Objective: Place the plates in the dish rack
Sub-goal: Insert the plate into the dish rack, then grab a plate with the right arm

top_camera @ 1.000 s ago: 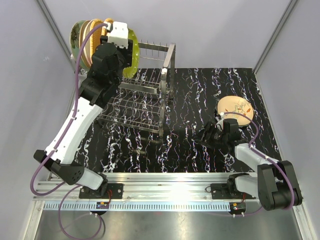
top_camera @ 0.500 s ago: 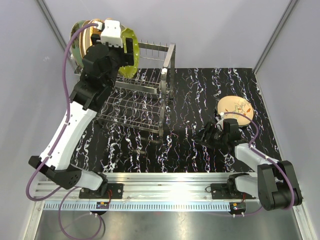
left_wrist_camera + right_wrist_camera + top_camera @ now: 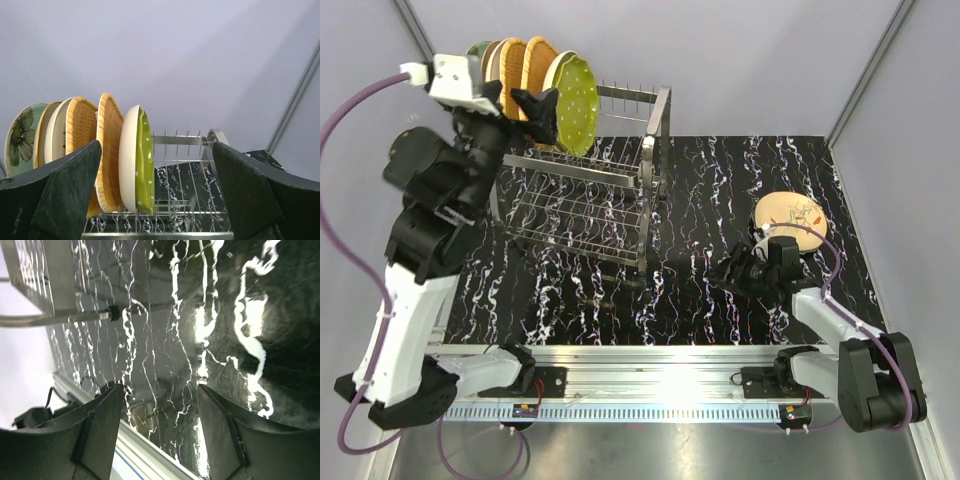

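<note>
Left pincer (image 3: 530, 108) stands with its jaws wide apart and empty, raised just in front of the row of plates (image 3: 80, 145) standing on edge between the prongs at the left end of the dish rack (image 3: 585, 205) upper tier. The row runs from the mint-green flower plate (image 3: 20, 137) at the outer end, past two orange wicker plates (image 3: 107, 150), to the lime dotted plate (image 3: 145, 160). Right pincer (image 3: 735, 272) is low over the black marbled worktop (image 3: 720, 190), jaws apart and gripping nothing, while the beige floral plate (image 3: 792, 212) lies flat on the worktop just behind that wrist, well apart from the rack.
</note>
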Action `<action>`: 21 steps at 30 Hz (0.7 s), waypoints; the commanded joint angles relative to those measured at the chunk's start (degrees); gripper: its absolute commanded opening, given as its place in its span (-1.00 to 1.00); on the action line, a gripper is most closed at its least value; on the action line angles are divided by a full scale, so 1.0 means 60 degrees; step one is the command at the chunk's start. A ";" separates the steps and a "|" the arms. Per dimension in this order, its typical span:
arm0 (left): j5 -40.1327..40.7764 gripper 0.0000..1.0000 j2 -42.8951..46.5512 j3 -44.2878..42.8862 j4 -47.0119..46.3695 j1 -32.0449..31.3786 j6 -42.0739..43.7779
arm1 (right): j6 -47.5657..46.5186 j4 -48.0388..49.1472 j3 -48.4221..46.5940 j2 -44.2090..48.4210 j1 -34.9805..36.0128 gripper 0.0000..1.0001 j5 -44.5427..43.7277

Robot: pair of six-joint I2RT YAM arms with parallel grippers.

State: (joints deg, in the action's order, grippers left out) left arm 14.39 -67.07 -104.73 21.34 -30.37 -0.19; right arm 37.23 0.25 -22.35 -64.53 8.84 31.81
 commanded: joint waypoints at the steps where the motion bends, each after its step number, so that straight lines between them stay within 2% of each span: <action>1: -0.0845 0.96 0.1066 0.0954 0.0105 -0.0021 -0.0437 | -0.0025 -0.0743 -0.0596 0.0442 0.0020 0.36 -0.0832; 6: -0.0671 0.98 0.2474 0.3052 0.0265 -0.0021 -0.0321 | 0.0240 -0.2103 -0.1430 0.0882 0.0021 0.38 -0.3112; 7: -0.0395 0.98 0.2926 0.3838 0.0252 -0.0021 -0.0335 | 0.0283 -0.2339 -0.1605 0.0882 0.0021 0.38 -0.3496; 12: -0.0216 0.98 0.4013 0.5953 0.0003 -0.0021 -0.0175 | 0.0094 -0.3760 -0.3260 0.0547 0.0006 0.42 -0.6276; 14: -0.0129 0.98 0.4380 0.6715 -0.0027 -0.0021 -0.0130 | -0.0082 -0.3937 -0.3932 0.0341 -0.0023 0.40 -0.6867; 17: 0.0032 0.98 0.4790 0.7653 -0.0261 -0.0021 -0.0028 | -0.0243 -0.4245 -0.4825 -0.0273 -0.0198 0.31 -0.7907; 18: 0.0091 0.98 0.4893 0.8075 -0.0363 -0.0021 -0.0028 | -0.0302 -0.4362 -0.5033 -0.0652 -0.0417 0.22 -0.8258; 20: 0.0106 0.98 0.5200 0.8459 -0.0466 -0.0021 0.0190 | -0.0361 -0.4480 -0.5530 -0.1180 -0.0841 0.17 -0.8437; 21: 0.0208 0.98 0.5361 0.8779 -0.0495 -0.0021 0.0294 | -0.0361 -0.4509 -0.5649 -0.1299 -0.1409 0.12 -0.8234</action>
State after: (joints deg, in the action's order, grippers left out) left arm 13.52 -38.04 -54.65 22.98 -30.37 -0.78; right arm 36.36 -23.83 -52.56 -69.43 5.26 -10.55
